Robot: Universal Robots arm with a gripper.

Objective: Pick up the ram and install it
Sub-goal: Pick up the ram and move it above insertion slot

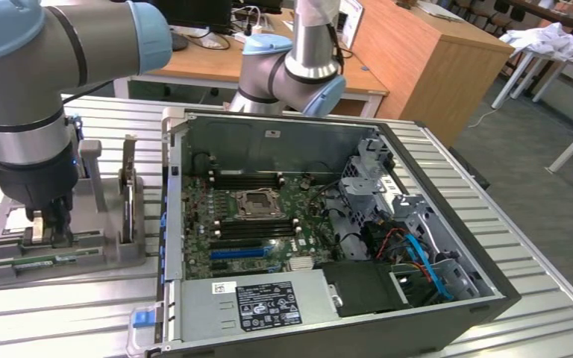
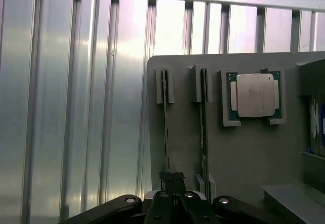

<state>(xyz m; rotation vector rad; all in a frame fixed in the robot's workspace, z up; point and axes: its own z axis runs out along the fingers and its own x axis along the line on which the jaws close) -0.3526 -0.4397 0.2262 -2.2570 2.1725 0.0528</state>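
Two green ram sticks stand on edge in slots of a grey holder [image 1: 102, 257]. My gripper [image 2: 172, 179] reaches straight down into the holder [image 2: 183, 64], its fingers drawn together on the near end of the ram [image 2: 165, 122] that lies closest to the holder's outer edge. The stick still sits in its slot. The second ram [image 2: 203, 122] lies parallel beside it, untouched. In the exterior view my gripper [image 1: 50, 231] is low over the holder at the exterior view's left, and a green ram edge [image 1: 42, 261] shows just in front of it.
A square silver processor [image 2: 254, 94] rests in a pocket of the holder beyond the rams. A hard drive [image 1: 127, 198] stands upright at the holder's side. The open computer case [image 1: 297, 216] with black memory slots [image 1: 251, 179] lies at the exterior view's right. Another arm [image 1: 292, 71] stands behind it.
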